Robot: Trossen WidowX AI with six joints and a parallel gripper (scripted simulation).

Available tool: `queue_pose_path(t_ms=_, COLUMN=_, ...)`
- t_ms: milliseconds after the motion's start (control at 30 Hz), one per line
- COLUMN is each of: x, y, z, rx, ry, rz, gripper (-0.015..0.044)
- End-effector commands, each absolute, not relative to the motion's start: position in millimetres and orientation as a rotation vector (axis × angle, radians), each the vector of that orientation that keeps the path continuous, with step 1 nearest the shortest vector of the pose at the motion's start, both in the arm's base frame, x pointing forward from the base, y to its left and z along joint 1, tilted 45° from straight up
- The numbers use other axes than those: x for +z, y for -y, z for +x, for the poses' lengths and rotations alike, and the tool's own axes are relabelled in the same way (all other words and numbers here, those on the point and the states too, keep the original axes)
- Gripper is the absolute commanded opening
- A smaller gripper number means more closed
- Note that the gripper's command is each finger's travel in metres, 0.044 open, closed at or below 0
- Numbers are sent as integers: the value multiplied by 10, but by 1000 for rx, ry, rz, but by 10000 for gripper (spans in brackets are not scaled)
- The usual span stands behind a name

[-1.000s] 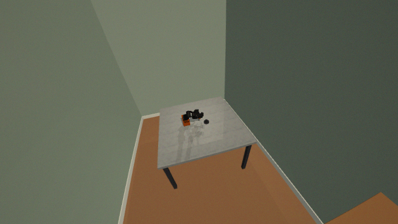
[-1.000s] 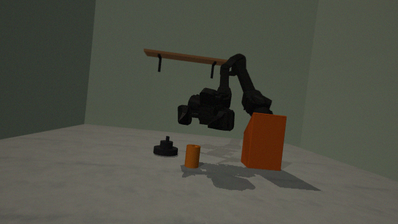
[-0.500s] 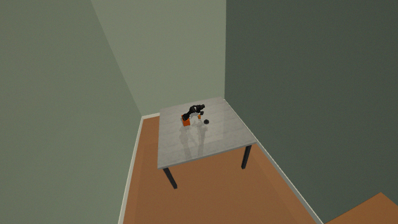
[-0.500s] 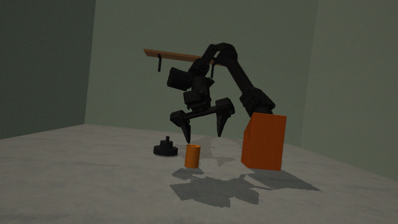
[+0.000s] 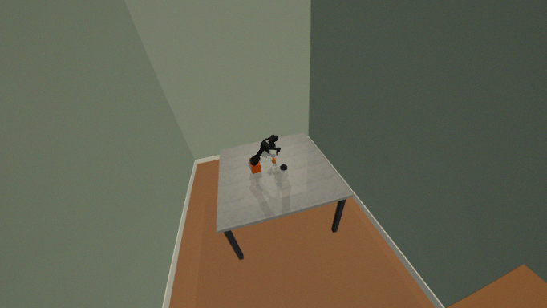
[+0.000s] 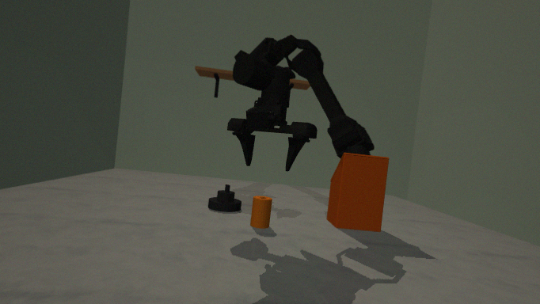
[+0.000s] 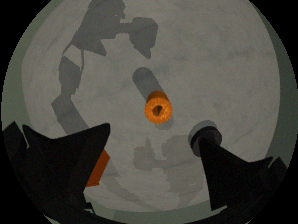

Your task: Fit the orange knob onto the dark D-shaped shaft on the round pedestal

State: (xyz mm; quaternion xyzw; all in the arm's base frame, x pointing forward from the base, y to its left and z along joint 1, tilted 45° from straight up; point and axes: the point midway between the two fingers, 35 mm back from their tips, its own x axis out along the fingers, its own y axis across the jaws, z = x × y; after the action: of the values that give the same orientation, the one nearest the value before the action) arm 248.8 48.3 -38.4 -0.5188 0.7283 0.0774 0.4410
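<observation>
Nothing seems done yet: the orange knob [image 6: 260, 211] stands upright beside the pedestal [image 6: 225, 203] (shaft [image 6: 227, 188] bare), gripper [image 6: 270, 163] spread wide, empty, overhead.

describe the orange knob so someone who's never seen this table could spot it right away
Start at the tall orange block under the arm's base on the grey table. Beside it, below the raised open pincer, stands the orange knob: a small upright cylinder with a hole in its top. Its neighbour, the round pedestal, is black and low.
</observation>
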Motion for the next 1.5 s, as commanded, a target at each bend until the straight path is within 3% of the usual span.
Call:
queue_pose_path(t_ms=0, x=-372, y=-494, z=2510, rx=125, ry=-1793, rz=-1247, gripper=440)
queue_pose_path(t_ms=367, x=-384, y=-483, z=2510, rx=-640, ry=-1539, rz=-565, gripper=440)
queue_pose_path(t_ms=1467, x=-870, y=-20, z=2480, rx=-658, ry=-1529, rz=-545, gripper=440)
